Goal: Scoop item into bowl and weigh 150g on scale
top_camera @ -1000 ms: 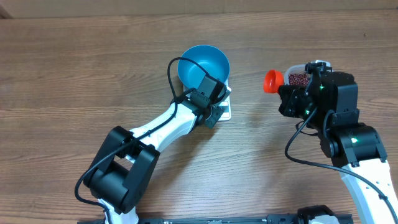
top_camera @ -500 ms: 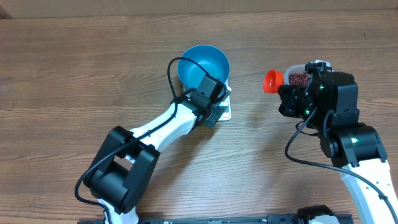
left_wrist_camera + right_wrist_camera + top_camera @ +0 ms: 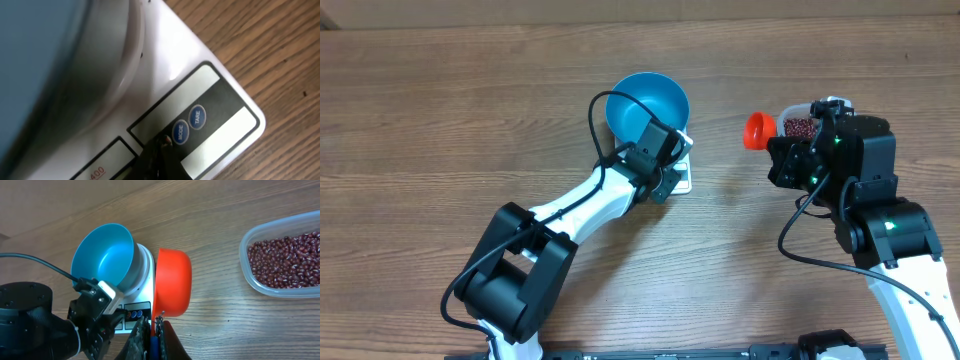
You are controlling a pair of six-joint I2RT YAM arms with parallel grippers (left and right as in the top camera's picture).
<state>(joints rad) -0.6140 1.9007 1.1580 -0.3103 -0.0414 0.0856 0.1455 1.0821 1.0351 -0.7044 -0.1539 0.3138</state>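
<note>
Scale mostly hidden under bowl | left gripper jaws together at its buttons | right gripper clamped on scoop handle

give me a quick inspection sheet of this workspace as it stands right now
surface: wooden table, no spills seen
job's things: blue bowl empty, sitting on white scale; beans in clear container
clutter: nothing seen
end effectors: left end effector shut, tip by the scale's MODE button; right end effector shut on orange scoop, held between bowl and container
cables: black cable loops by the bowl's rim; another hangs at the right arm
surroundings: nothing seen
</note>
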